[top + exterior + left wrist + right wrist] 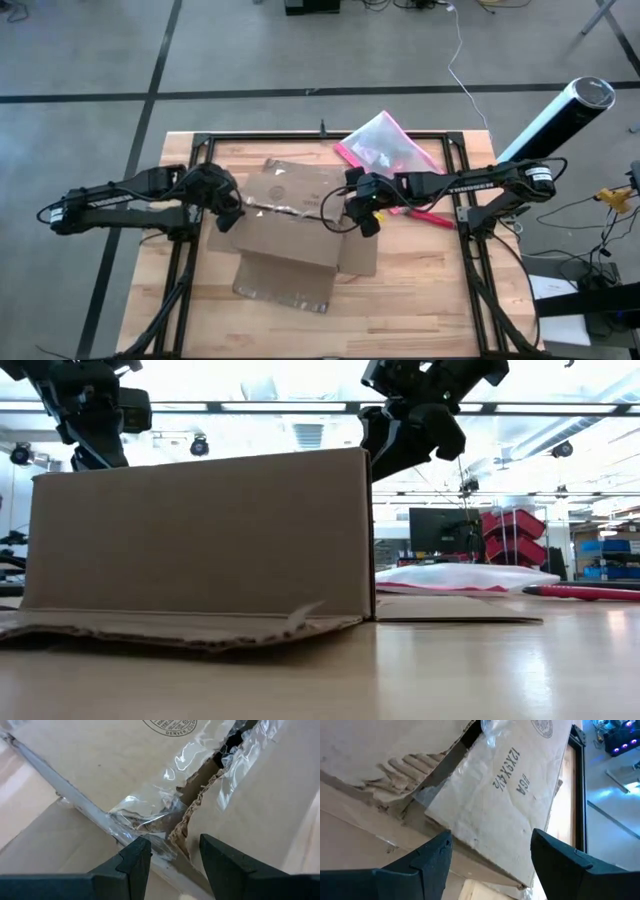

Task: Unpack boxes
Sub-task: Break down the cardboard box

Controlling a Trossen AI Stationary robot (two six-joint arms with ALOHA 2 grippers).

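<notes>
Brown cardboard box [290,230] with torn taped seam, left end effector [172,862] and right end effector [490,852] spread above

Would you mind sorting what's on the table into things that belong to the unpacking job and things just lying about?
Part of the job:
cardboard box
left gripper, jaws open
right gripper, jaws open

Just lying about:
clear pouch
red pen

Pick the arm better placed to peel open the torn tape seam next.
Left, probably. The left pincer is open right over the torn tape at the box seam. The right pincer, also open, looks at a flap's edge, off the tape.
</notes>
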